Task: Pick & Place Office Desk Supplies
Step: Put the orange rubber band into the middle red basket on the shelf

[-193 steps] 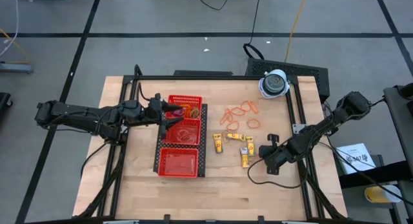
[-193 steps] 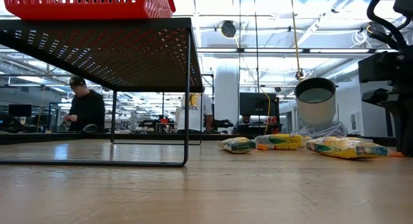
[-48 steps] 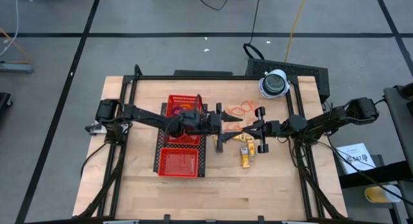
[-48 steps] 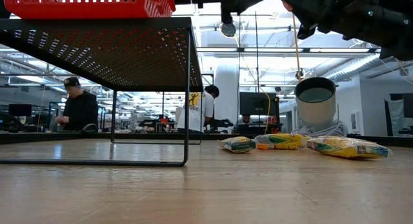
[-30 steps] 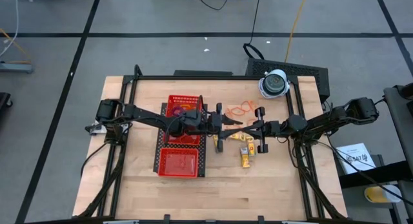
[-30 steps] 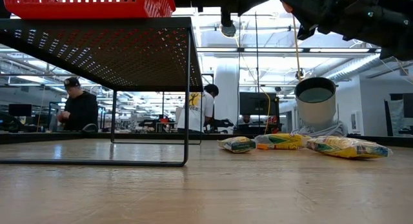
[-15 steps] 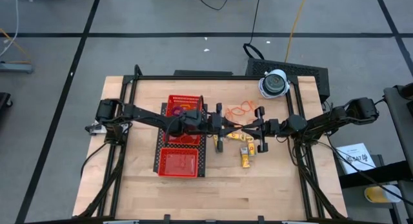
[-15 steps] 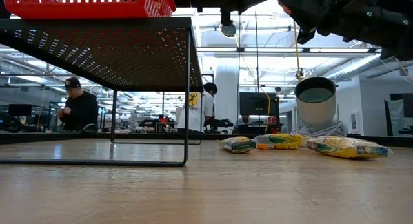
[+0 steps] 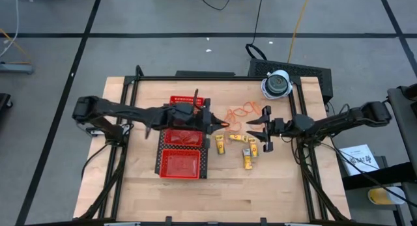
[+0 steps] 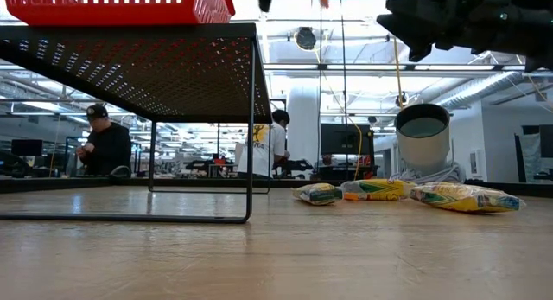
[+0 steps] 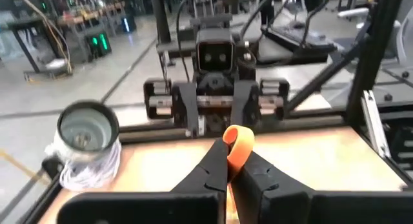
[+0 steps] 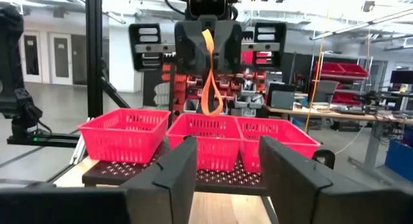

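The left gripper (image 9: 220, 126) pinches a thin orange band (image 12: 209, 75), a limp dangling loop, above the table (image 9: 280, 180) beside the tray's (image 9: 180, 166) right edge. The right gripper (image 9: 260, 129) faces it, spread.

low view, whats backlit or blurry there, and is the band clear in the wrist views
Low view: the red tray and its black stand sit dark against bright ceiling lights, and the near table is soft. Left wrist view: the orange rubber band in the left gripper is sharp. Right wrist view: it hangs crisp, with the right gripper close and dark.
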Controlling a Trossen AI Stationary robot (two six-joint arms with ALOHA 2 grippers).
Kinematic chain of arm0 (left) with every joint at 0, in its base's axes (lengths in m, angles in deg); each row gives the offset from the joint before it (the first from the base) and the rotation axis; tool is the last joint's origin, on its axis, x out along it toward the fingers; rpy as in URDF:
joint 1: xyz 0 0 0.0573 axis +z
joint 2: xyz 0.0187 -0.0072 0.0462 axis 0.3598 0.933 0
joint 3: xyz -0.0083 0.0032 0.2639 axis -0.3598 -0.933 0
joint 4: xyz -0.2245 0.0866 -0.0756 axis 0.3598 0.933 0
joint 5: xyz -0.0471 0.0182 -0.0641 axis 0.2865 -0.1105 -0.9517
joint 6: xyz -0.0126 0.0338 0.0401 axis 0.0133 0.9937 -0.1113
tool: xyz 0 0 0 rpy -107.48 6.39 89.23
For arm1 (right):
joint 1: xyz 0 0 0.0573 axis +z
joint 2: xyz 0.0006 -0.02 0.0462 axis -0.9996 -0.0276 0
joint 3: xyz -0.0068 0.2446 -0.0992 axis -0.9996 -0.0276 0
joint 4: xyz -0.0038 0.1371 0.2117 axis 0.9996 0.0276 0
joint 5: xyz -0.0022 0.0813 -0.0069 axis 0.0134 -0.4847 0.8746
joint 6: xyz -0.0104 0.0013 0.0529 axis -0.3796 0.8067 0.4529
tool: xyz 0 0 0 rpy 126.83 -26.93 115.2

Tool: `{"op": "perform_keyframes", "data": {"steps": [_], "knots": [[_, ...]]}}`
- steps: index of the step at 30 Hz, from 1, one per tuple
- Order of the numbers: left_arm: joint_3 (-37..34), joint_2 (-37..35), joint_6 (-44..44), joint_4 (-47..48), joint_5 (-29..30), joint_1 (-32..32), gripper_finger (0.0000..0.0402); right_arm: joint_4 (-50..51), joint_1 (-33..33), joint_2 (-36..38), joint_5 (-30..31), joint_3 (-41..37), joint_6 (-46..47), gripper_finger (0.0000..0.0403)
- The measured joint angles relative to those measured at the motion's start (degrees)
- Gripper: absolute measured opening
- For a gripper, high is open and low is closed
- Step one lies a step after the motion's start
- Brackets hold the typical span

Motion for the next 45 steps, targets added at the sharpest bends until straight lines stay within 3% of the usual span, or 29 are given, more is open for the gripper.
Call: {"op": "perform_keyframes", "data": {"steps": [5, 9, 18, 23, 30, 34, 38, 45], "knots": [[-6.7, -7.1, -1.5, -0.4, 0.2, 0.0, 0.0006, 5.3, 0.0, 4.0, 0.0, 0.0, -0.1, 0.0159], [-14.1, -13.6, -4.4, -1.1, 4.6, -0.1, 0.0008, 8.1, 0.0, 5.9, 0.0, 0.0, -0.1, 0.0153], [-28.4, -26.1, -12.5, -0.5, 7.2, -1.3, 0.0004, 9.3, 0.0, 6.0, 0.0, 0.0, -0.1, 0.0149], [-32.7, -30.8, -15.7, -0.1, 7.0, -2.2, 0.0013, 9.3, 0.0, 6.0, 1.1, 0.0, -0.1, 0.0146], [-34.2, -31.5, -18.0, -0.3, 7.7, -2.8, 0.0022, 9.7, -0.1, 6.0, 1.3, 0.0, -0.1, 0.0144], [-34.2, -31.5, -19.5, -0.1, 9.9, -2.4, 0.0052, 9.7, -0.1, 6.0, 1.3, 0.0, -0.1, 0.0146], [-34.2, -31.5, -22.9, -0.1, 10.1, -1.8, 0.0112, 9.8, -0.1, 6.0, 1.3, 0.0, -0.1, 0.0143], [-34.1, -31.5, -20.5, -0.1, 9.6, -1.8, 0.0212, 10.0, -0.1, 6.0, 1.3, 0.0, -0.1, 0.0145]]}}
